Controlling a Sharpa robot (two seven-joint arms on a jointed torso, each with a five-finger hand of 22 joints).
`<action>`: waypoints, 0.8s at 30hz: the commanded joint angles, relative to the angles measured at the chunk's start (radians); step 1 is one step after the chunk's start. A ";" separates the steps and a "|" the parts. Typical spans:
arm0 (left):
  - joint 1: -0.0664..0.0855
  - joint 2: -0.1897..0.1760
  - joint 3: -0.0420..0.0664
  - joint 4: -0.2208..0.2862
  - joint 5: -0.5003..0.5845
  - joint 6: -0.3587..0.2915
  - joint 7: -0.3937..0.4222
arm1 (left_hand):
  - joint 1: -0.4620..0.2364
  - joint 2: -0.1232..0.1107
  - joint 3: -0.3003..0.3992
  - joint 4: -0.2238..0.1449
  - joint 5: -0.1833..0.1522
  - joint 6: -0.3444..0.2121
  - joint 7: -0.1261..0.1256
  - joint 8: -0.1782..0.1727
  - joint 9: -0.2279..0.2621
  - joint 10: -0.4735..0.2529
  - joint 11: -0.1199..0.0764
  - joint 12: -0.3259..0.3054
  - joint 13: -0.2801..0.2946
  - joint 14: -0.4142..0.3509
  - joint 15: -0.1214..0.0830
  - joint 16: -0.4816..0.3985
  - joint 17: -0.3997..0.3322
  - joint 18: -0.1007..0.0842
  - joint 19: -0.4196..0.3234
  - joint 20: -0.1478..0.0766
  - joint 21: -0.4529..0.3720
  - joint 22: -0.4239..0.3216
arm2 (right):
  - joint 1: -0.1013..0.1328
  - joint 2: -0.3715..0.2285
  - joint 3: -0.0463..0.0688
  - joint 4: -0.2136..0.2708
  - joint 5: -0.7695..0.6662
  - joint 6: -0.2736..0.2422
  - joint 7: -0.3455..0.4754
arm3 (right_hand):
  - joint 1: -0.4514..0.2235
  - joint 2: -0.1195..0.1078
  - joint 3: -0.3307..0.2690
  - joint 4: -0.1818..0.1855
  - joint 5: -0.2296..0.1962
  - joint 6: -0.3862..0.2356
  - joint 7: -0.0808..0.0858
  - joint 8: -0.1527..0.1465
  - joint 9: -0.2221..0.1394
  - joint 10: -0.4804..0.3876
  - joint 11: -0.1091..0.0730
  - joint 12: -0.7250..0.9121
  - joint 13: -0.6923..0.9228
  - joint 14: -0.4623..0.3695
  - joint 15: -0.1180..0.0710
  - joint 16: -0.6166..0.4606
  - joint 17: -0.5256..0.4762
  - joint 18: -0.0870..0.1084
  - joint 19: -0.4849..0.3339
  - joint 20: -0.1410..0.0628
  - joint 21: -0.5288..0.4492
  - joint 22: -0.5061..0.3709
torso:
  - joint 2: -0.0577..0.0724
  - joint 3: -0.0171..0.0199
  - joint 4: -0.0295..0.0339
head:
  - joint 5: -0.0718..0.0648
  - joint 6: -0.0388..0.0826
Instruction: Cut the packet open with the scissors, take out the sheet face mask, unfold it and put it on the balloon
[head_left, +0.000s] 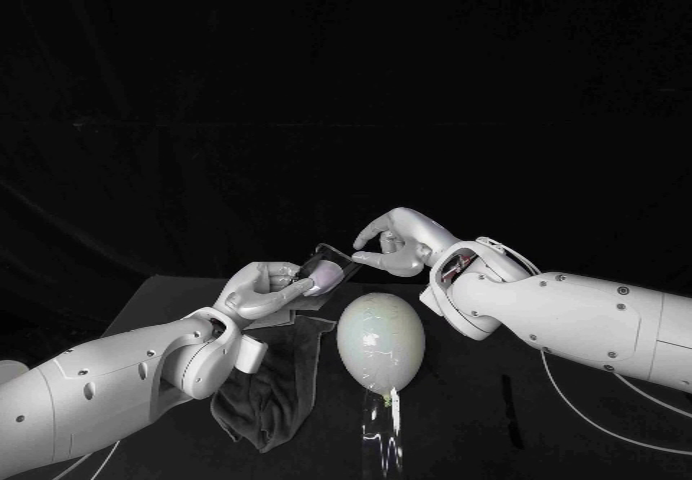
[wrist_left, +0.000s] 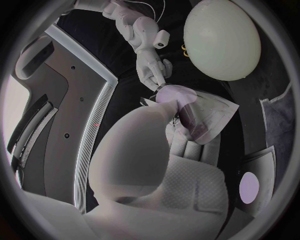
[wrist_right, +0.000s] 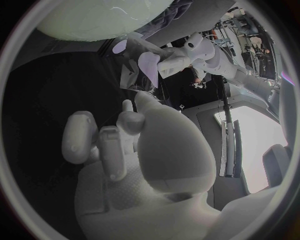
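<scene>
My left hand (head_left: 267, 290) holds the dark packet (head_left: 326, 268), which has a pale lilac patch, above the table's left half. My right hand (head_left: 392, 245) reaches in from the right, its thumb and a finger apart at the packet's upper edge. In the left wrist view the right hand (wrist_left: 147, 50) touches the packet (wrist_left: 200, 112) at its corner, in front of my left hand (wrist_left: 156, 150). I cannot tell whether the mask is between the fingertips. The pale balloon (head_left: 381, 340) stands just below both hands, also seen as the balloon (wrist_left: 222, 37) and the balloon (wrist_right: 94, 20). The right wrist view shows my right hand (wrist_right: 137, 150), the packet (wrist_right: 147, 65) and the left hand (wrist_right: 187, 55).
A dark cloth (head_left: 274, 390) lies on the black table (head_left: 577, 420) under my left forearm, left of the balloon. A clear, shiny base (head_left: 381, 430) sits under the balloon's knot. A thin white cable (head_left: 606, 400) trails along the table under my right arm.
</scene>
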 joint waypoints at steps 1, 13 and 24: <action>0.001 0.002 0.002 0.002 0.009 0.010 0.009 | 0.000 0.013 -0.001 -0.006 0.003 0.008 -0.002 0.003 0.021 0.011 -0.006 0.000 -0.001 0.004 0.000 0.006 0.001 0.012 0.009 0.000 0.006 0.001 | 0.000 0.004 0.000 0.002 -0.016 0.011 0.000 | 0.008 -0.003 -0.001 -0.006 -0.005 0.006 -0.002 0.006 0.001 0.090 -0.011 0.437 0.715 0.093 -0.003 0.004 0.198 -0.004 0.004 0.000 0.003 -0.001 | 0.000 0.0006 0.0006 | -0.001 -0.002; 0.001 0.004 0.002 0.004 0.008 0.008 0.002 | -0.001 0.014 -0.001 -0.006 0.003 0.009 -0.002 0.003 0.021 0.012 -0.006 -0.001 -0.001 0.005 0.000 0.006 0.002 0.012 0.010 0.000 0.008 0.002 | 0.000 0.015 -0.001 -0.008 -0.021 0.025 -0.008 | 0.005 -0.006 -0.002 -0.007 -0.007 0.006 -0.002 0.006 0.002 0.092 -0.011 0.441 0.718 0.093 -0.003 0.004 0.199 -0.004 0.004 0.000 0.003 0.000 | 0.000 0.0000 0.0008 | -0.002 -0.003; 0.001 0.005 0.002 -0.001 -0.012 -0.002 -0.001 | -0.001 0.014 -0.001 -0.007 0.003 0.009 -0.002 0.003 0.021 0.013 -0.007 -0.001 -0.001 0.005 0.000 0.006 0.002 0.013 0.010 0.000 0.009 0.003 | 0.000 0.012 -0.002 0.011 -0.027 0.034 -0.006 | -0.005 -0.012 -0.007 -0.004 -0.012 0.007 -0.002 0.007 0.004 0.094 -0.010 0.444 0.721 0.093 -0.003 0.005 0.200 -0.004 0.004 0.000 0.005 0.002 | 0.000 -0.0001 0.0004 | -0.001 -0.005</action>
